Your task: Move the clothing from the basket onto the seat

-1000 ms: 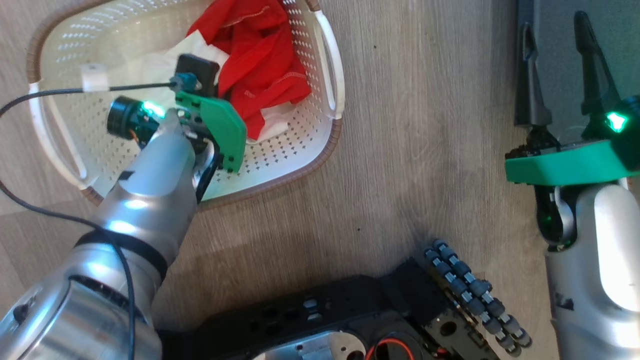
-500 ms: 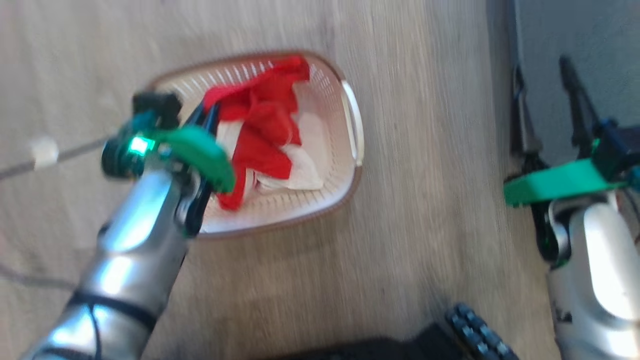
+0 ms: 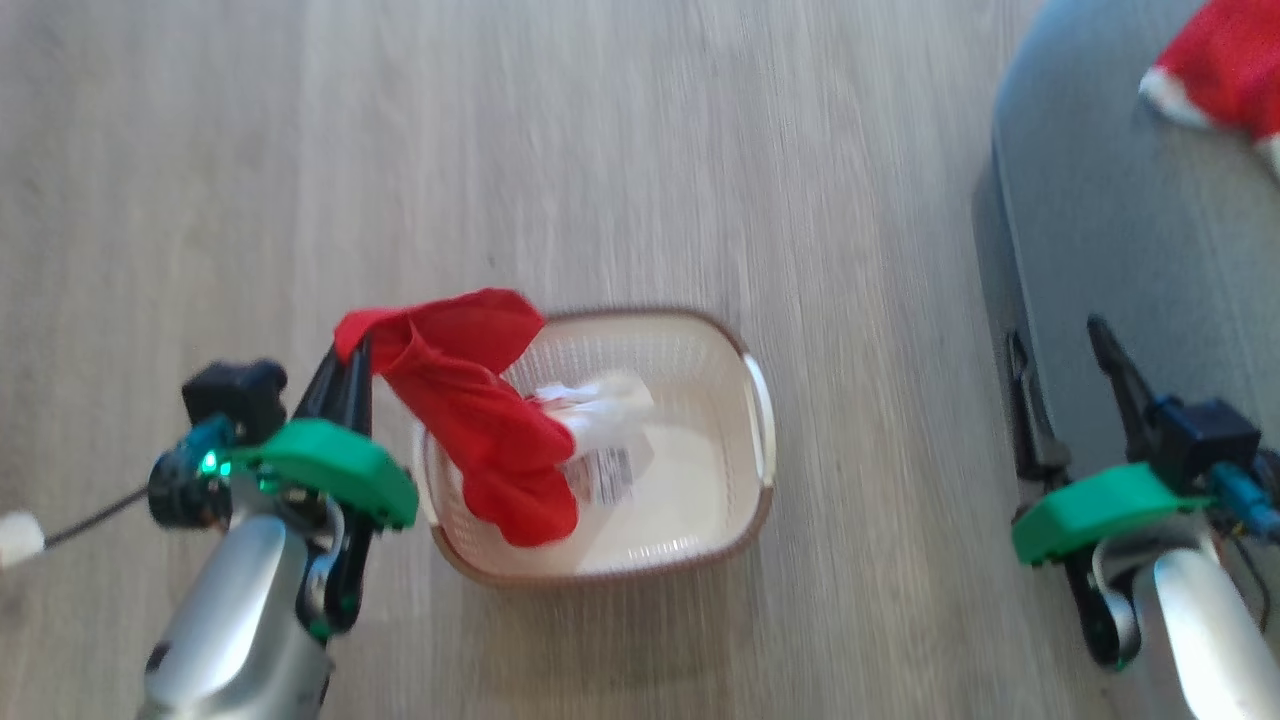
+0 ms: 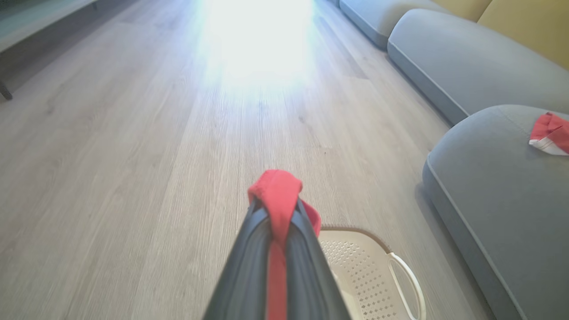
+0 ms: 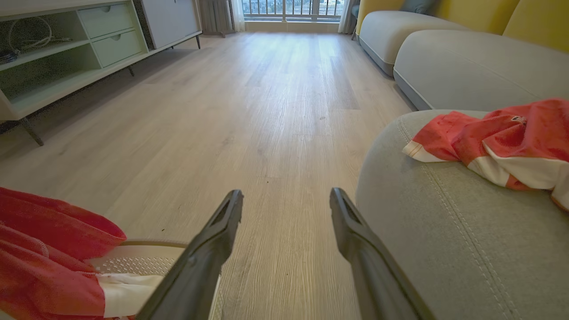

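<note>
The cream perforated basket [image 3: 700, 380] sits on the wood floor, a label sticker on its bottom. My left gripper [image 3: 345, 365] is shut on a red and white garment [image 3: 480, 430], which hangs from the fingertips over the basket's left rim; the red cloth [image 4: 275, 200] wraps the closed fingers [image 4: 249, 266]. The grey seat [image 3: 1120, 220] lies at the right, with another red and white garment [image 3: 1215, 75] lying on it [image 5: 502, 133]. My right gripper [image 3: 1060, 345] stands open and empty by the seat's edge [image 5: 286, 200].
More grey sofa cushions [image 5: 466, 66] with yellow backs run along the right. A low pale cabinet with shelves and drawers [image 5: 66, 53] lines the left wall. Bare wood floor [image 3: 500, 150] stretches ahead of the basket.
My left gripper has closed on the red garment and lifted it up out of the basket. The head camera has moved, so the basket now sits lower and the seat shows.
</note>
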Motion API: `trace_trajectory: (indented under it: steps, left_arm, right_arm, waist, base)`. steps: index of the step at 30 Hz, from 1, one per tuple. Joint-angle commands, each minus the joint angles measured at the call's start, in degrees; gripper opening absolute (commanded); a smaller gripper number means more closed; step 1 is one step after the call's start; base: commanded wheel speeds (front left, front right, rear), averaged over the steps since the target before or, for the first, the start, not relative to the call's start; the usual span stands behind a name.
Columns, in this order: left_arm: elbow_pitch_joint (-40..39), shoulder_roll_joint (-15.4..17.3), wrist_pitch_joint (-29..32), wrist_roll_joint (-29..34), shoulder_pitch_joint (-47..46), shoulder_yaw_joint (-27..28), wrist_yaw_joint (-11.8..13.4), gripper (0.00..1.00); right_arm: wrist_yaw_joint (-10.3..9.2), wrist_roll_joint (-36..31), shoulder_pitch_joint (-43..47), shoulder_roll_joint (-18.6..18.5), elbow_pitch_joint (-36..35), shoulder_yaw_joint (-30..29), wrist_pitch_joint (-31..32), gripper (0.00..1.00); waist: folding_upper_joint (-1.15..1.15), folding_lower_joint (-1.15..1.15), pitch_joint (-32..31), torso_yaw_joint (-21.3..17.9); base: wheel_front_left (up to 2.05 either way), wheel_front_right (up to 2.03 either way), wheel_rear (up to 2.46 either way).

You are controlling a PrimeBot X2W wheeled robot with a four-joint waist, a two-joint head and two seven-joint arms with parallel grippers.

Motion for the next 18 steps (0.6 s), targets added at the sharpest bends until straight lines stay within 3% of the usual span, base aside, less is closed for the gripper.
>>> trace_trajectory:
  steps: [1,9,18]
  left_arm:
    - [-2.9,2.0,-0.8,0.6,0.4,2.4,0.7,0.00]
    - [-12.2,4.0,1.2,0.4,8.3,3.7,4.4,0.00]
    - [-18.1,5.2,3.8,0.3,11.9,3.7,6.7,0.00]
  right_arm:
    - [-0.02,0.5,0.9,-1.0,-1.3,1.3,-0.5,1.00]
    - [-0.02,0.8,4.7,-1.8,-0.1,2.6,-0.5,1.00]
    - [-0.02,1.0,5.5,-2.0,0.2,3.8,-0.5,1.00]
  waist:
    - [-0.01,0.01,-6.5,2.9]
    - [-0.01,0.01,-12.8,3.0]
    - [-0.01,0.01,-14.1,2.9]
  base:
    - [0.00,0.00,0.00]
    - [0.00,0.00,0.00]
    - [0.00,0.00,0.00]
